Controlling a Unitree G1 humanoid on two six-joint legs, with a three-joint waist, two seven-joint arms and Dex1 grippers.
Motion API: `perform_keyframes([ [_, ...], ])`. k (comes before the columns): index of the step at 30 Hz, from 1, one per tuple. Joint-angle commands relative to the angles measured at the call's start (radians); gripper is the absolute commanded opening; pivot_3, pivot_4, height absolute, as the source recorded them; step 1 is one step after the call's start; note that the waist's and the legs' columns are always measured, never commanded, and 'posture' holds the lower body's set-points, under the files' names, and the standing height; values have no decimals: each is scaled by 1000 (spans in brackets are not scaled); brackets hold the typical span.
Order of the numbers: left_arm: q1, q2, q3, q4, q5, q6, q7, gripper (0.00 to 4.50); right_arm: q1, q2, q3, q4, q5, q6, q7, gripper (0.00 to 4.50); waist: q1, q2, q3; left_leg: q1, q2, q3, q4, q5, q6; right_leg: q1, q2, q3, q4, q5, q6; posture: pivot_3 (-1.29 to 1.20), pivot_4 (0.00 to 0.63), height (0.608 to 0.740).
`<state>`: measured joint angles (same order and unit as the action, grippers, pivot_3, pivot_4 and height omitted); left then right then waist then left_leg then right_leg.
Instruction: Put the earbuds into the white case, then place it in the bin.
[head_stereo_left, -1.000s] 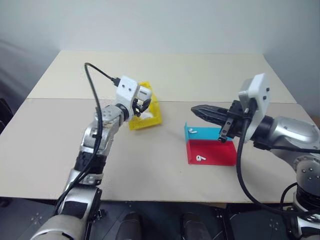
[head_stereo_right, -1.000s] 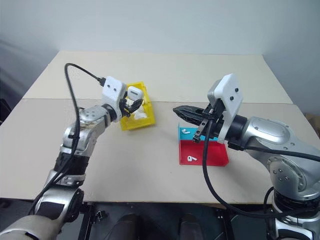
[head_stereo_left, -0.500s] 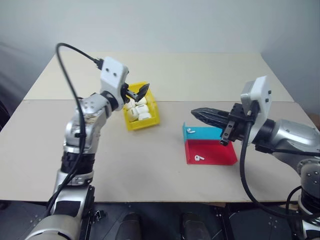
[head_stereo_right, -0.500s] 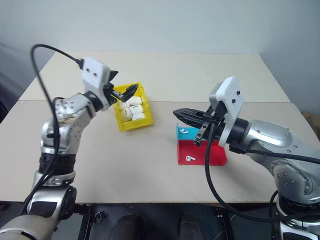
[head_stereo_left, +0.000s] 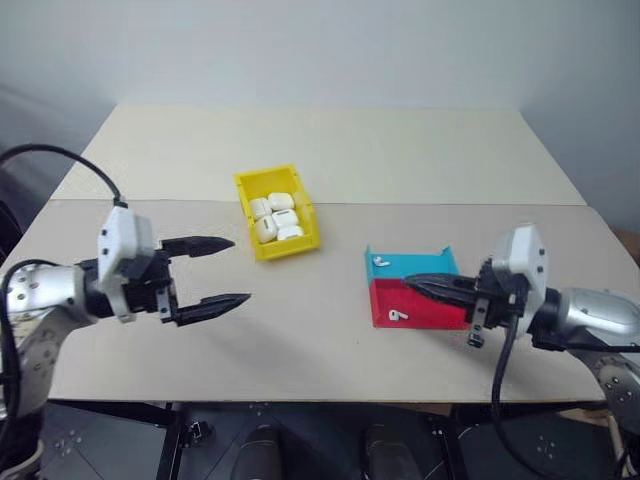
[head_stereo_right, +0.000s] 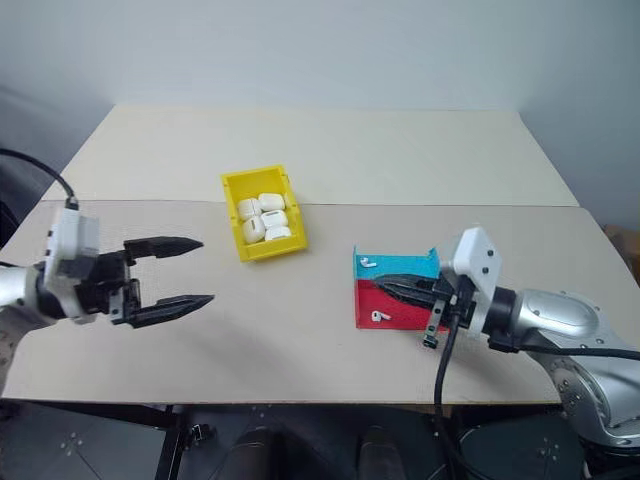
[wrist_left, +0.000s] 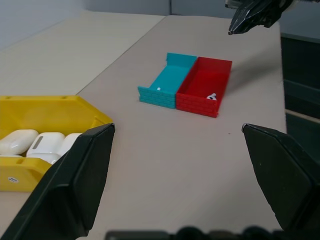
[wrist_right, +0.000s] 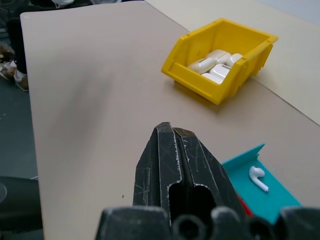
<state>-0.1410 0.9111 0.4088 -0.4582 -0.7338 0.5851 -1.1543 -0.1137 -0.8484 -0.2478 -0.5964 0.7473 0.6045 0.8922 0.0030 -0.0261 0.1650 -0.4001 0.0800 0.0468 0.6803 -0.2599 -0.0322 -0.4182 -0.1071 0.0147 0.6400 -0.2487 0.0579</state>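
Several glossy white rounded cases (head_stereo_left: 275, 216), perhaps five, already in small yellow plastic bin (head_stereo_left: 302, 238); two tiny white earbuds (head_stereo_left: 399, 315) left in red and teal trays. Left gripper (head_stereo_left: 218, 271) spread wide, empty; right gripper (head_stereo_left: 420, 285) pinched closed, empty.

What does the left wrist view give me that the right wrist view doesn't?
Left wrist only: the red tray with an earbud inside, both trays side by side whole, and the shut right end effector hanging above the table beyond them. Right wrist only: the earbud lying in the teal tray, seen clearly. Both: the yellow bin holding white cases, and the beige table.
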Motion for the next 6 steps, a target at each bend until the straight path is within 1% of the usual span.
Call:
perform_keyframes([
  [1,13,35,80,-49,-88,42,1,4432,3,-26,-69,-11,22,-33,38,0,0,0,0,0,0,0,0,0,0,0,0,0,0,0,0,0,150,740],
  [6,46,43,117,-90,-150,84,49,4432,1,-52,-97,-3,45,-25,76,0,-1,0,0,0,0,0,0,0,0,0,0,1,-1,0,0,0,150,740],
])
